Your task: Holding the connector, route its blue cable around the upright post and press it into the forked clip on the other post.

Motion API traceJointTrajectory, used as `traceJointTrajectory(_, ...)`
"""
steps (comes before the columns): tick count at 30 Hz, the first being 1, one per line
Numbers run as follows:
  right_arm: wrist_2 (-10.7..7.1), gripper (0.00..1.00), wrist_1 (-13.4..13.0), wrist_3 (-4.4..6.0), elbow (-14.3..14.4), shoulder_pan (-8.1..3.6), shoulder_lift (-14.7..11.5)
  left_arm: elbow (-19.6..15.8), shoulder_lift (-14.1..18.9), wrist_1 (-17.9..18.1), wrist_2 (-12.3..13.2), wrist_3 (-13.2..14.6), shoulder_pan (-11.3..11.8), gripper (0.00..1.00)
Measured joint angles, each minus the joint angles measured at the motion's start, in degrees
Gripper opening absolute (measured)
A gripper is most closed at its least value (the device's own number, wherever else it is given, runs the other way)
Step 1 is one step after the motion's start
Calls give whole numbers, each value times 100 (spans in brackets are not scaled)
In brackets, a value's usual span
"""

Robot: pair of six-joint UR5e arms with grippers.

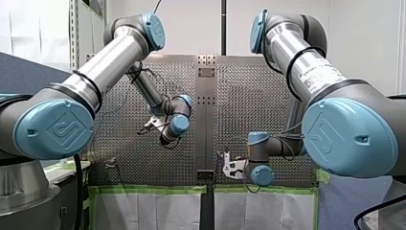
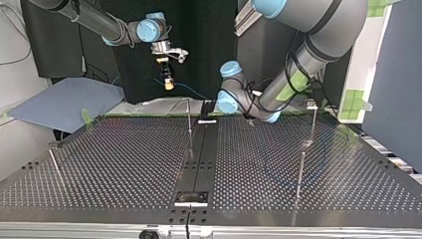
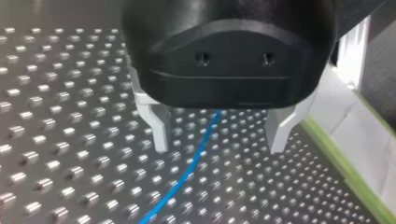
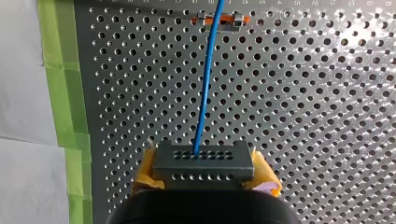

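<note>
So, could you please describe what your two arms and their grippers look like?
Both my left arm and my right arm are silver tubes with grey joints and light blue round caps stamped with a logo; black cables loop around them. My left gripper has a black housing and pale metal fingers; my right gripper is black with yellow pads.

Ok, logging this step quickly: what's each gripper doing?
Left gripper: open, holding nothing.
Right gripper: shut on the connector.
</note>
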Motion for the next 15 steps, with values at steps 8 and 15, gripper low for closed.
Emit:
traceJointTrajectory(8, 0, 0, -3, 0, -1, 1, 0, -1, -307, 158, 342, -285, -78, 100)
traceJointTrajectory(15, 0, 0, -19, 0, 0, 3, -1, 1, -349, 339, 712, -487, -155, 100)
